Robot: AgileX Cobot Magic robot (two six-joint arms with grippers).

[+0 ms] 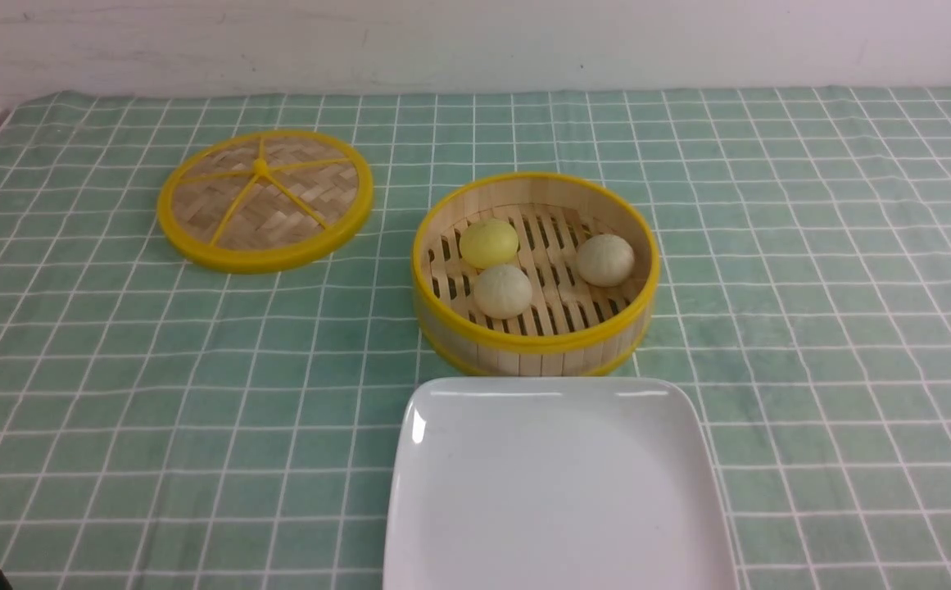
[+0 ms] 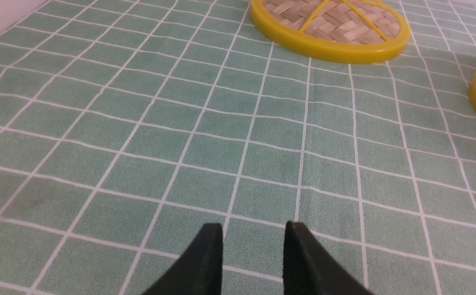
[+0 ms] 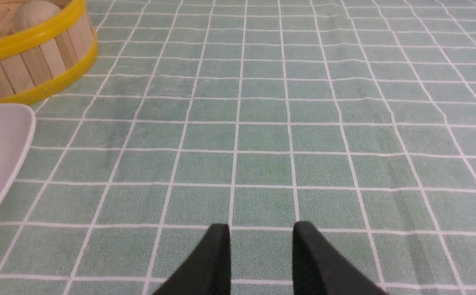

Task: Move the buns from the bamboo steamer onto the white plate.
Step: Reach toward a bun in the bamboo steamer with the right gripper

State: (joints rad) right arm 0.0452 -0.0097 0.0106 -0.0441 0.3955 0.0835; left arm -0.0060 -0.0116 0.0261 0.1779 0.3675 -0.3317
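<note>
My left hand (image 2: 253, 225) is over the green checked cloth (image 2: 139, 123) of the bench. Its two black fingers are a little spread, with only cloth between them. My right hand (image 3: 261, 225) is the same, fingers slightly apart and gripping nothing. The steamer (image 1: 534, 358) stands near the middle of the bench. On its slatted floor lie a yellow bun (image 1: 489, 242) at the far left, a first beige bun (image 1: 502, 291) just beside it on the near side, and a second beige bun (image 1: 605, 260) apart on the right. The white plate (image 1: 557, 492) lies just in front of the steamer, on my side. The flat lid (image 1: 264, 199) lies well apart to the left.
</note>
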